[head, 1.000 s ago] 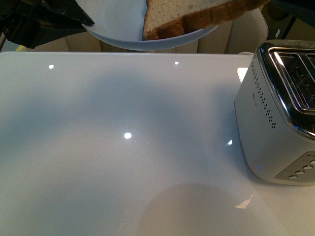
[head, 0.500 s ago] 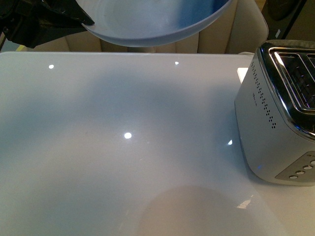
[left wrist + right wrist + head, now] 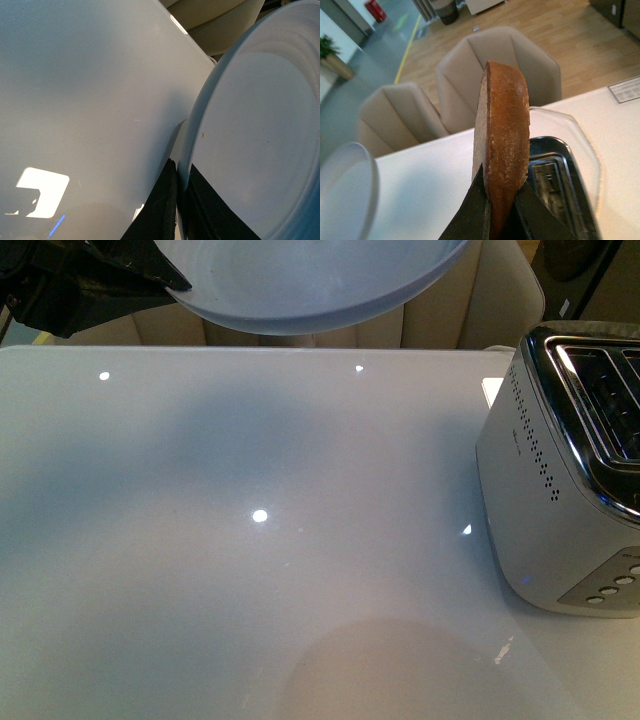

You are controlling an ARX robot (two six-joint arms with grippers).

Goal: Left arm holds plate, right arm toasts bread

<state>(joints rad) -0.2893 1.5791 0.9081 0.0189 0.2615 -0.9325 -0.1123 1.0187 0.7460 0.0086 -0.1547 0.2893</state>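
My left gripper point(image 3: 165, 280) is shut on the rim of the pale blue-white plate point(image 3: 300, 285), held up above the table's far edge; the plate is empty. The left wrist view shows its black fingers point(image 3: 165, 205) pinching the plate point(image 3: 250, 150) rim. My right gripper point(image 3: 501, 200) is shut on the bread point(image 3: 502, 145), a brown-crusted slice held edge-on and upright, above the toaster point(image 3: 555, 195) slots. The bread and right gripper are out of the front view.
The silver toaster point(image 3: 560, 470) stands at the table's right side, slots up, buttons facing front. The glossy white table point(image 3: 250, 540) has beige chairs point(image 3: 495, 75) behind its far edge. The plate also shows in the right wrist view point(image 3: 345, 195).
One second ago the bread lay on the plate. It has since been lifted off and out of the front view. The plate and left gripper have stayed put.
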